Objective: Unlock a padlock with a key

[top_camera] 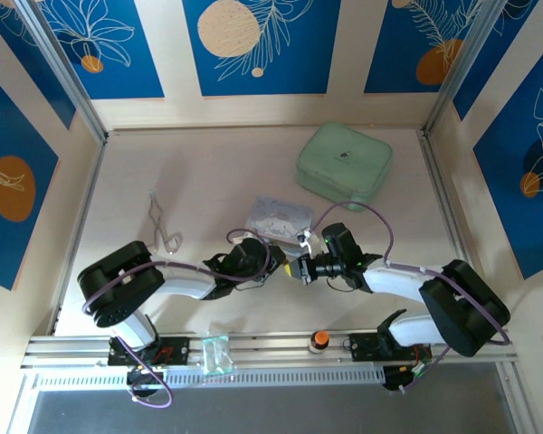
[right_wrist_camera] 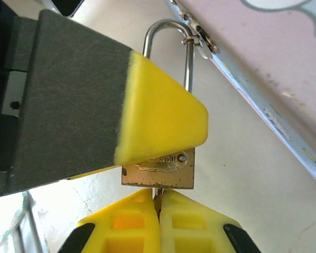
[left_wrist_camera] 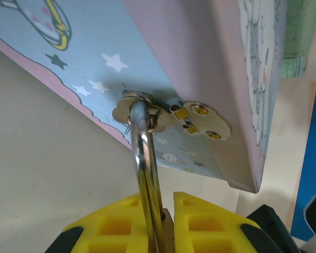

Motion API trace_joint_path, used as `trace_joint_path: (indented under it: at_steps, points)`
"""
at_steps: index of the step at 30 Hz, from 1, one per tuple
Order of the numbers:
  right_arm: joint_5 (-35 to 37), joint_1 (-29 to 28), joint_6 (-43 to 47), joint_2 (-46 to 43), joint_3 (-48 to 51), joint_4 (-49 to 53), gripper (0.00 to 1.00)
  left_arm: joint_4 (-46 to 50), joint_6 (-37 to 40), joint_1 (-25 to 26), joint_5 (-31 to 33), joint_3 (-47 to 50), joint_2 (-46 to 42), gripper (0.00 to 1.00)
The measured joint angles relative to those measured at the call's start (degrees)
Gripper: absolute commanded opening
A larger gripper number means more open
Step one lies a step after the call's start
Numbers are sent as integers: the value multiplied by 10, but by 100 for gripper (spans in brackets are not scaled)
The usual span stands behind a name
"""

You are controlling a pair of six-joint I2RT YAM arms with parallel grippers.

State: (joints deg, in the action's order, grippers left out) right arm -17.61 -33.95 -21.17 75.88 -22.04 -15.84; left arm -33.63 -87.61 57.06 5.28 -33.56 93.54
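Left gripper (left_wrist_camera: 157,204) is clamped on the brass body of the padlock (right_wrist_camera: 158,171), steadying it with the keyhole face turned toward the right gripper (right_wrist_camera: 159,193). The shackle (left_wrist_camera: 142,147) passes through the hasp (left_wrist_camera: 200,118) of the cartoon box (left_wrist_camera: 210,47), so the lock sits just beside the box edge. The right gripper's fingers are pressed together on the thin key (right_wrist_camera: 158,200), which meets the lock's underside, apparently entering the keyhole for turning.

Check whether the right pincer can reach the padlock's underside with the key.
Probably yes. The right pincer, shut on the key, sits right at the bottom edge of the padlock. The left pincer clamps the body higher up, leaving that edge bare.
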Motion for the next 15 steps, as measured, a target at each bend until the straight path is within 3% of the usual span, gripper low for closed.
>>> trace_joint_path:
  at_steps: [7,15]
  points:
    - [-58,36,-38,9,0,-3,13,-23,-6,0,-6,7,0,0]
    - [-71,45,-68,23,0,-2,20,-27,-6,0,-8,13,0,0]
